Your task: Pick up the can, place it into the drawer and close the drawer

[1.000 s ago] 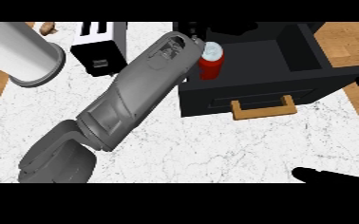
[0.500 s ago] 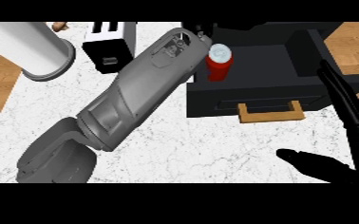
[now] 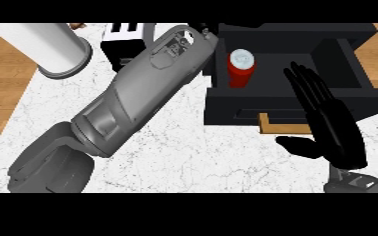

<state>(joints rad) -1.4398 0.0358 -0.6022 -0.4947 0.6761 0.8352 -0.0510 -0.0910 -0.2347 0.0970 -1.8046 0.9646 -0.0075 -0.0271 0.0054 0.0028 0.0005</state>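
A white marbled bench [image 3: 170,155] is seen carrying a black open drawer [image 3: 347,80], inside which the red can [image 3: 241,68] is stood upright, its long axis vertical and its pale top turned upward. The left forearm is stretched across to the drawer's left wall, but the left hand is hidden behind the wrist, so its fingers cannot be told. The right hand [image 3: 328,122] is held with straight, slightly spread fingers over the drawer's front, to the right of the can and apart from it.

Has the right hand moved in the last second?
Yes. The right hand has risen from the lower right corner up to the drawer front, fingers straight, covering the right end of its wooden handle.
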